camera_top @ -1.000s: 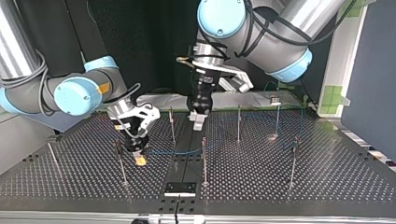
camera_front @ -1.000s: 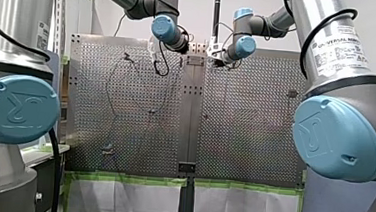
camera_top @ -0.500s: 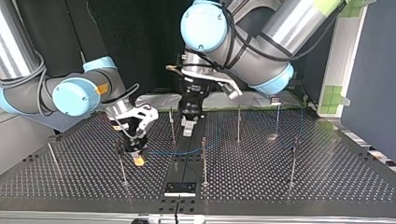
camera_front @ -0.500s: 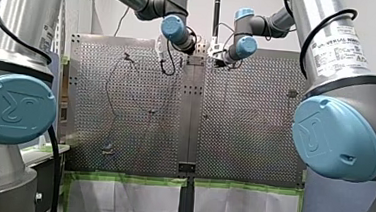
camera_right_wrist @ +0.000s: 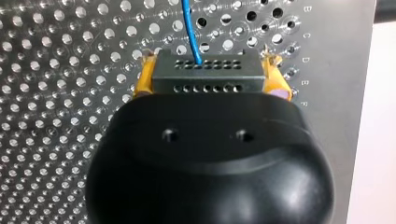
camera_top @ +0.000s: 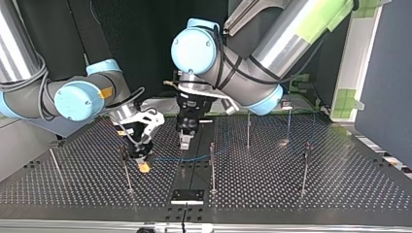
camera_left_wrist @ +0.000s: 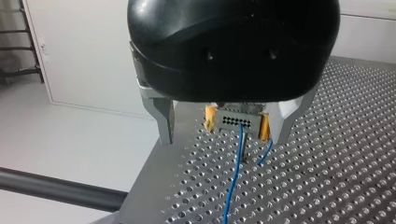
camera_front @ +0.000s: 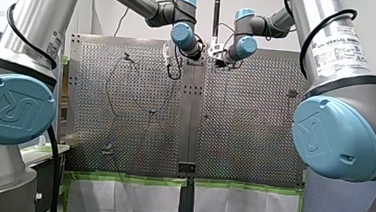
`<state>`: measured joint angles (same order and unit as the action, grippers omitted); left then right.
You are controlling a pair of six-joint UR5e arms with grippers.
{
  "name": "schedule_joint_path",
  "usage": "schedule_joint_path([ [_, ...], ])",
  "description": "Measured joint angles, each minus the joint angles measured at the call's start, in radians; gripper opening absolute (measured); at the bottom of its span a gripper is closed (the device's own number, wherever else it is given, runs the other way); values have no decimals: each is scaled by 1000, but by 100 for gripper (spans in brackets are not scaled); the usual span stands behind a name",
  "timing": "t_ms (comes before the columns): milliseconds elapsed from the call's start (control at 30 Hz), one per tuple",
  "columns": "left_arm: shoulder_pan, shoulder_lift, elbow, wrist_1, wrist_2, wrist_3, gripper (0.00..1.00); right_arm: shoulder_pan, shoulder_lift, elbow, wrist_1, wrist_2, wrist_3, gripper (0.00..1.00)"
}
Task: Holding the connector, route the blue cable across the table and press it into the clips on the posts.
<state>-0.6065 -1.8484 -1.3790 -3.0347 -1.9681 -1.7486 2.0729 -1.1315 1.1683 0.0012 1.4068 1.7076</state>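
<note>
My right gripper is shut on the dark connector, its yellow pads clamping both ends. The blue cable leaves the connector over the perforated plate. In the top view this gripper hangs low at the left beside a post, and the blue cable runs rightward from it between the posts. My left gripper hangs open above the table's middle seam, apart from the cable. In the left wrist view its metal fingers stand wide, with the held connector visible beyond them.
Several thin upright posts stand on the perforated table, among them a middle one, one behind it and one at the right. A small dark plate sits at the near edge.
My left arm has swung toward the top view's left and lowered, closing in on my right gripper. My right gripper has stayed in place with the connector.
</note>
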Motion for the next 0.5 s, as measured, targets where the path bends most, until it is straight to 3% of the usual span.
schedule_joint_path([
  [267,-5,-69,69,-22,-37,6,100,-1,0,0,0,0,2,0],
  [500,-4,-137,138,21,-75,9,100,-2,0,0,0,0,3,0],
])
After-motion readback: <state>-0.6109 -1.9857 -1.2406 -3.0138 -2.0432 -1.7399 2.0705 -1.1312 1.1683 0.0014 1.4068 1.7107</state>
